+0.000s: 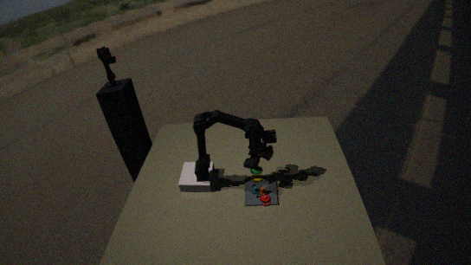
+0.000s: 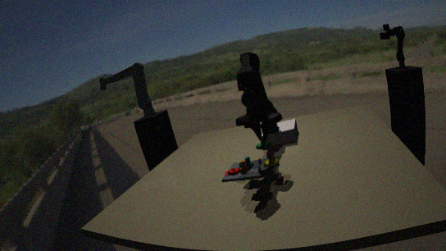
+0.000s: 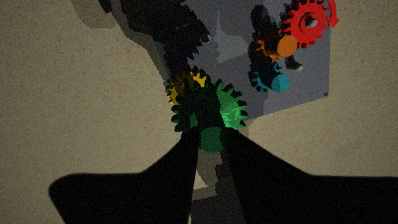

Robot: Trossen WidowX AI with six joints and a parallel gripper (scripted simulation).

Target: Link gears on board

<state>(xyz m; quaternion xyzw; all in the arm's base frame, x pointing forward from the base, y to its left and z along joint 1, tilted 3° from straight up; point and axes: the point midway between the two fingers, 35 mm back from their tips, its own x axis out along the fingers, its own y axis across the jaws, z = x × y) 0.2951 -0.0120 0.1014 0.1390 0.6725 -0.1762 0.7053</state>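
My gripper (image 1: 253, 166) (image 2: 263, 138) (image 3: 211, 132) is shut on a green gear (image 1: 256, 171) (image 2: 260, 145) (image 3: 233, 110), held by its knob above the yellow-gear end of the board. The yellow gear (image 1: 258, 179) (image 2: 271, 163) (image 3: 199, 79) is partly hidden behind the green one in the wrist view. The grey board (image 1: 250, 202) (image 2: 238, 177) (image 3: 310, 75) also bears the red gear (image 1: 265, 199) (image 2: 233, 171) (image 3: 295, 30), an orange gear with its knob (image 1: 262, 190) (image 3: 287, 46) and a teal gear with its knob (image 1: 254, 189) (image 2: 248, 160) (image 3: 280, 83). Shadow hides how these sit.
Bare peg tips show dimly on the board near the teal gear and left of the orange one. The arm's shadow covers part of the board. The white block (image 1: 195, 188) (image 2: 288, 125) under the arm's base stands on the table (image 1: 173, 234) (image 2: 336, 197).
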